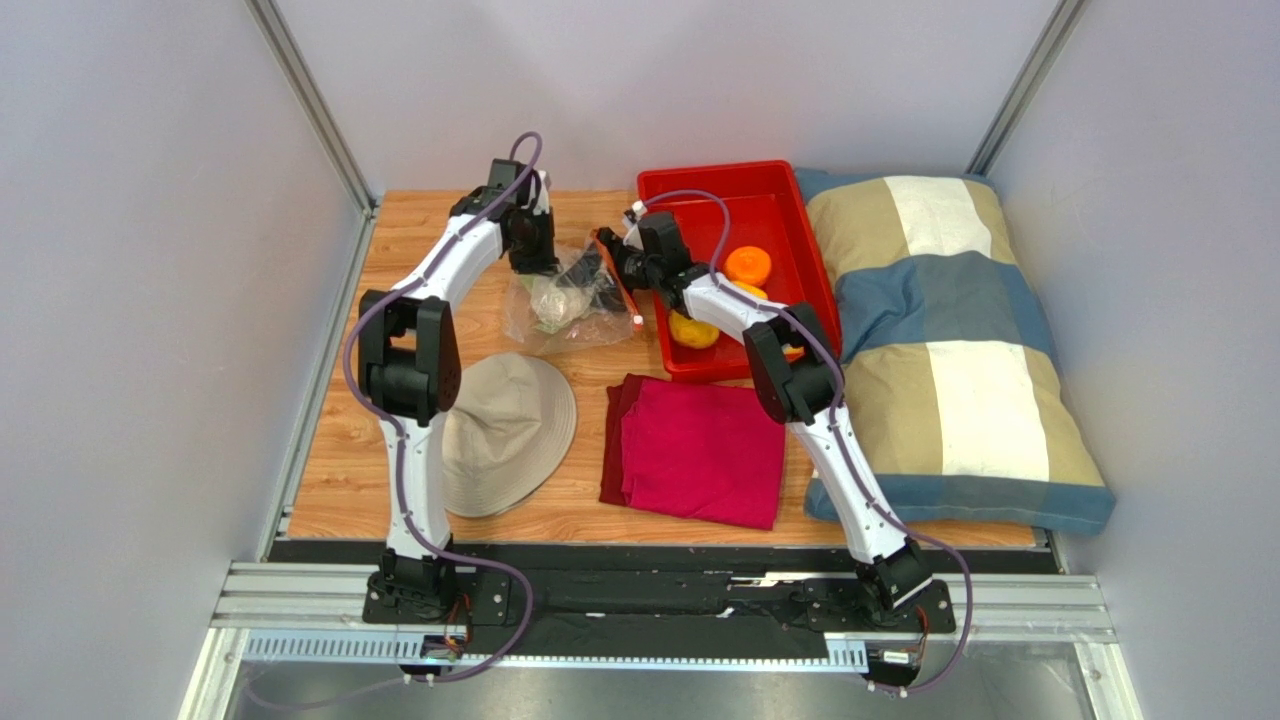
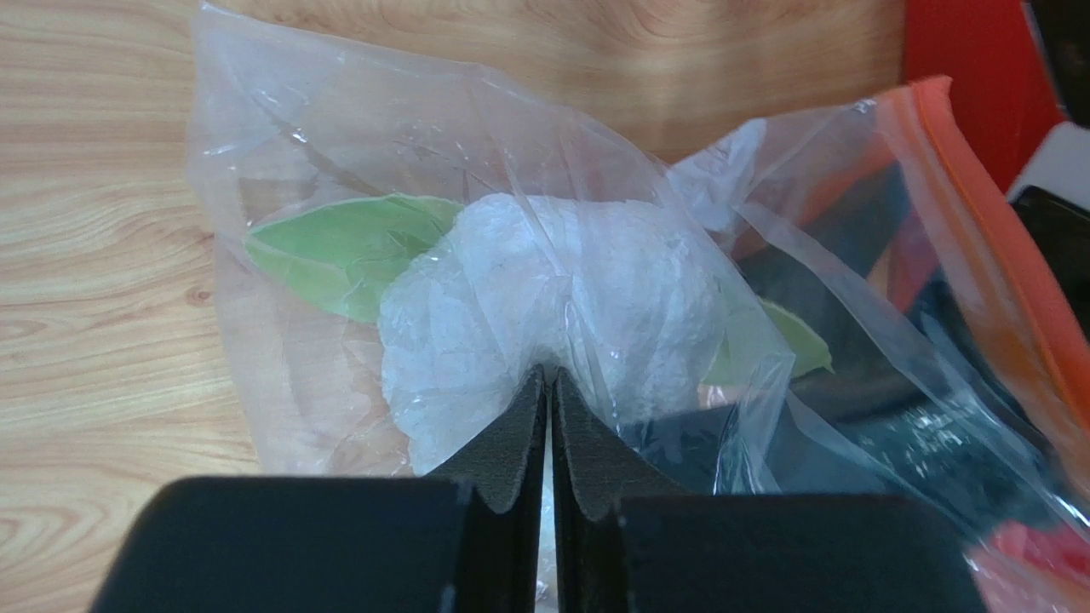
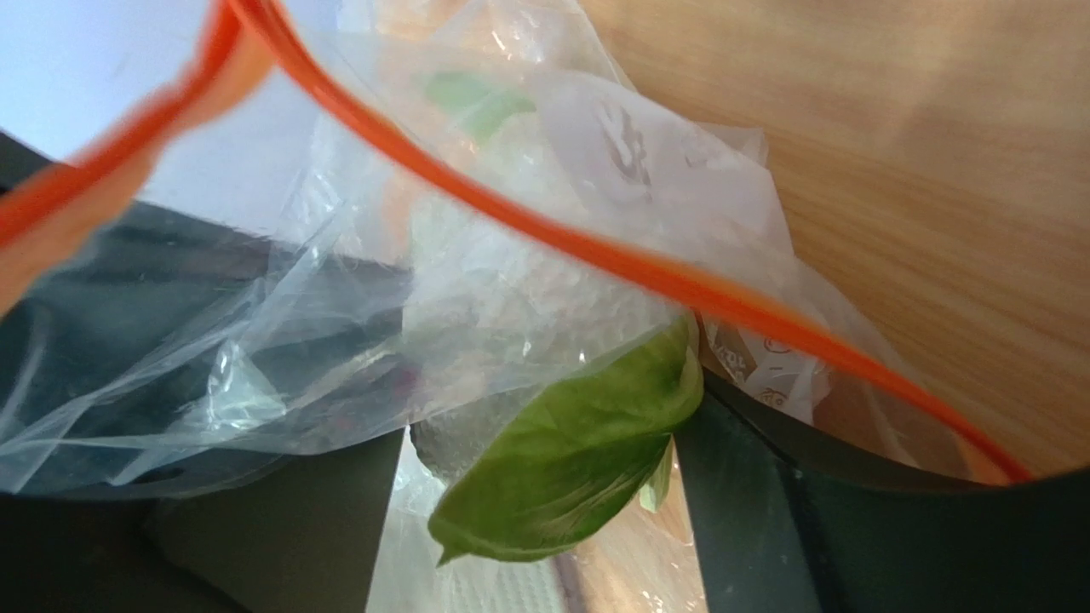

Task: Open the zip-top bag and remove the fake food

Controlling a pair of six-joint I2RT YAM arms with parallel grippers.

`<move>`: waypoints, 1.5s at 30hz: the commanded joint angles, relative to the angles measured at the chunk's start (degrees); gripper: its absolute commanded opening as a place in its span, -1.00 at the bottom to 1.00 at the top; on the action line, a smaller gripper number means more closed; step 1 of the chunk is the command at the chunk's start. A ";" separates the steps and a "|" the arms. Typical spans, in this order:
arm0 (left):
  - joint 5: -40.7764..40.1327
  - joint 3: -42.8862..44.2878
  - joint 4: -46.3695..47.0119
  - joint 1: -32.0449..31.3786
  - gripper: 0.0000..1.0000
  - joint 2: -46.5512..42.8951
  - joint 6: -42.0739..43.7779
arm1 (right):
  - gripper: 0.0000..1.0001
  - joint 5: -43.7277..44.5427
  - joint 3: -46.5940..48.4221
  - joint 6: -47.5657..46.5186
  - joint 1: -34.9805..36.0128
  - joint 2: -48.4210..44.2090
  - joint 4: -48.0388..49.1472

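Observation:
The clear zip-top bag (image 1: 559, 305) lies on the wooden table between my two grippers. My left gripper (image 2: 548, 379) is shut on a fold of its plastic, just over the white cauliflower (image 2: 563, 300) with green leaves (image 2: 339, 245) inside. The orange-red zip strip (image 2: 992, 249) gapes at the right. My right gripper (image 3: 544, 511) reaches into the bag's mouth, its jaws wide apart, with a green leaf (image 3: 582, 454) between them and a gap on the left side. More fake food, an orange (image 1: 747, 264) and a yellow piece (image 1: 693, 332), lies in the red tray (image 1: 781, 195).
A beige hat (image 1: 504, 428) and a folded red cloth (image 1: 699, 450) lie on the near half of the table. A striped pillow (image 1: 947, 345) fills the right side next to the tray. Walls enclose the table.

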 commanded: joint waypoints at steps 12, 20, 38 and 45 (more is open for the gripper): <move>5.07 -7.01 -5.35 5.50 0.69 -15.66 -1.26 | -0.89 -1.13 -2.08 3.38 0.04 -5.53 5.40; 15.43 -16.09 -4.29 12.70 0.98 -15.06 -2.06 | -0.97 -3.15 -1.74 4.61 -0.05 -7.56 5.75; 12.90 -15.12 1.85 18.86 -1.00 -10.93 -7.33 | -1.00 -4.03 0.46 -11.35 -2.85 -16.42 -19.45; 9.46 -11.43 2.47 21.68 -1.00 -9.18 -8.74 | -1.00 -2.72 -6.39 -21.04 -8.12 -25.91 -28.70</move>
